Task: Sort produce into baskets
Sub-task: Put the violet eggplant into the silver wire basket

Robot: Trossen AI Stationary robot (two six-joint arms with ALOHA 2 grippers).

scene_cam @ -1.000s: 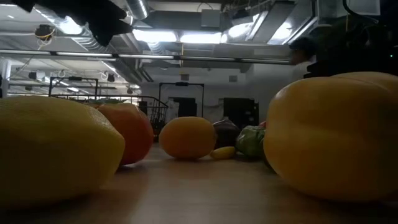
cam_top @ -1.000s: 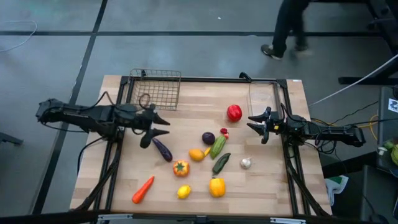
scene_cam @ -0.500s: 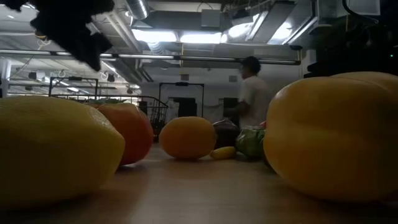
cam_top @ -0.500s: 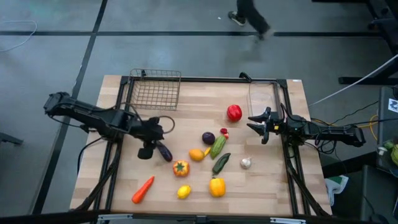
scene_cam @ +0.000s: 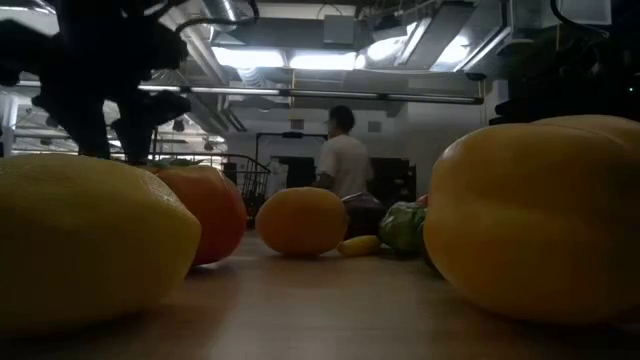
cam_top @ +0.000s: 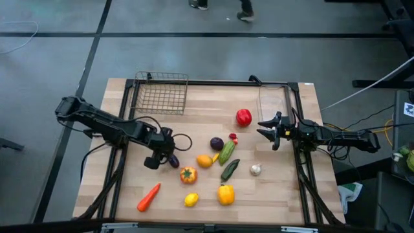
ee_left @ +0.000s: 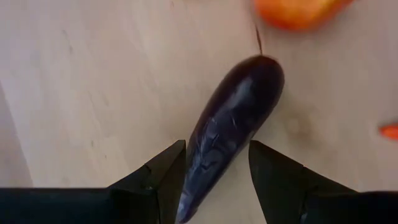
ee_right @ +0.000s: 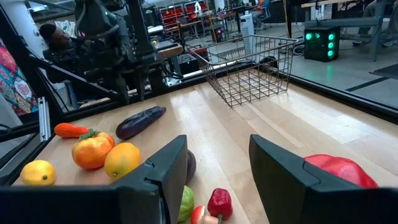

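Left wrist view showed the left gripper [ee_left: 213, 171], newly lowered, spread astride the eggplant [ee_left: 233, 127], ready to grasp.

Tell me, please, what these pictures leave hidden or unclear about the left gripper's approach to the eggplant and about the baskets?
- Whether the left gripper touches the eggplant: left wrist view shows fingers astride it, contact unclear; high view, the arm covers it.
- The eggplant's narrow end: left wrist view, unclear at the bottom edge.
- The clear bin's contents: high view, see-through walls and glare.
- The wire basket in low view: partly hidden behind the red-orange produce.
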